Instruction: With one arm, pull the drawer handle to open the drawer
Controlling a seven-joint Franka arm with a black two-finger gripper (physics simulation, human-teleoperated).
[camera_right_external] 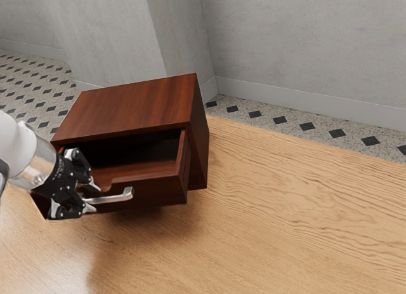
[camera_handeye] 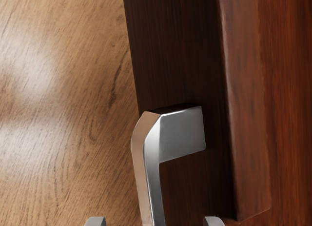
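Black gripper (camera_right_external: 87, 197), fingers (camera_handeye: 95, 221) spread either side of the metal handle (camera_right_external: 113, 195) without pinching it. The handle, at three o'clock from the gripper in the exterior view, is probably rigid and slick; its straight bar offers the best hold. The drawer (camera_right_external: 152, 187) stands partly out of the cabinet (camera_right_external: 136, 106), at one o'clock; it is likely light and free-sliding.

Handle (camera_right_external: 118, 195) end behind claw (camera_right_external: 87, 197)
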